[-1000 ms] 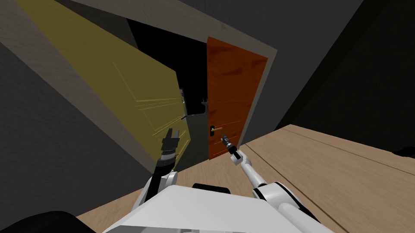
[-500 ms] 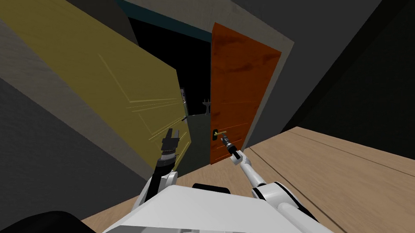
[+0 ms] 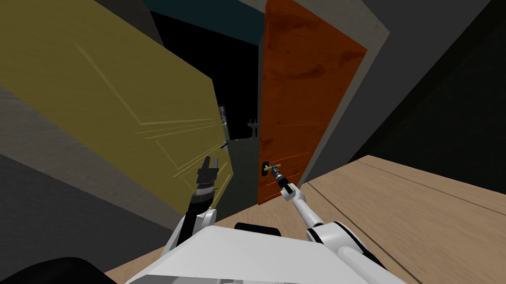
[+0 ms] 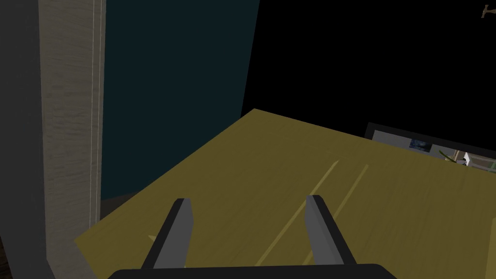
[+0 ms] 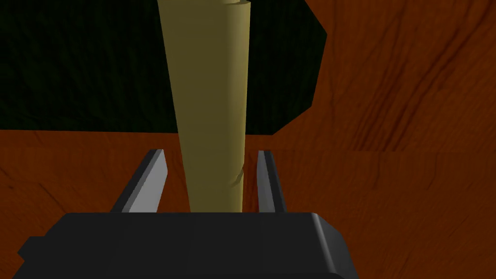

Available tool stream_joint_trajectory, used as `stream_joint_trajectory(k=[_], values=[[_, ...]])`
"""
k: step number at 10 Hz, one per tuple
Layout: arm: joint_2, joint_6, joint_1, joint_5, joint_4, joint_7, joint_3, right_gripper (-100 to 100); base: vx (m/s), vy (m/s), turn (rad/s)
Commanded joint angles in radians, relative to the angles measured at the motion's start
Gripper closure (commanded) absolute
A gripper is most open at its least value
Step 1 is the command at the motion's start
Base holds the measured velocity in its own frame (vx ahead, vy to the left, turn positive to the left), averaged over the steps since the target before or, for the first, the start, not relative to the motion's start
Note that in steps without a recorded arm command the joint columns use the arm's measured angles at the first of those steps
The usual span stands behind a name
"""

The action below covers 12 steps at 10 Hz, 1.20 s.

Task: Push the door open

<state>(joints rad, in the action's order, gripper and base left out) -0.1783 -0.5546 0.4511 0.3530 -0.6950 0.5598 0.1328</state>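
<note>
Two doors, side by side in one pale frame (image 3: pixel 372 44), both standing ajar.

1. Orange-brown door (image 3: pixel 302 83), on the right: wood-grained, with a black area (image 3: pixel 234 86) beside its free edge. It carries a dark plate (image 5: pixel 87 63) and a brass-coloured handle (image 3: pixel 275 166) low on its face.
2. Right gripper (image 3: pixel 273 171): at the handle, arm stretched forward. In the wrist view the handle (image 5: pixel 213 106) runs between the fingers (image 5: pixel 145 184), which are drawn narrow and sit close on either side of it.
3. Yellow door (image 3: pixel 113 100), on the left: swung away from the frame, with faint panel lines.
4. Left gripper (image 3: pixel 209 163): raised just in front of the yellow door's lower edge, fingers (image 4: pixel 177 227) wide apart with nothing between them and the yellow panel (image 4: pixel 271 169) behind them.
5. Wooden floor (image 3: pixel 407 206): pale boards, running to the threshold.
</note>
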Motion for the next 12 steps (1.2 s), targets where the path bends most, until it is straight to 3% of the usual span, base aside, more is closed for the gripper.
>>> stream_joint_trajectory(k=[1, 5, 12], values=[[0.0, 0.0, -0.001, 0.0, 0.0, 0.0, 0.0, 100, -0.027, -0.006, 0.008], [0.0, 0.0, -0.001, 0.0, 0.0, 0.0, 0.0, 100, -0.004, -0.001, 0.004], [0.017, 0.018, 0.009, -0.025, 0.002, -0.06, -0.054, 100, 0.129, 0.07, -0.042]])
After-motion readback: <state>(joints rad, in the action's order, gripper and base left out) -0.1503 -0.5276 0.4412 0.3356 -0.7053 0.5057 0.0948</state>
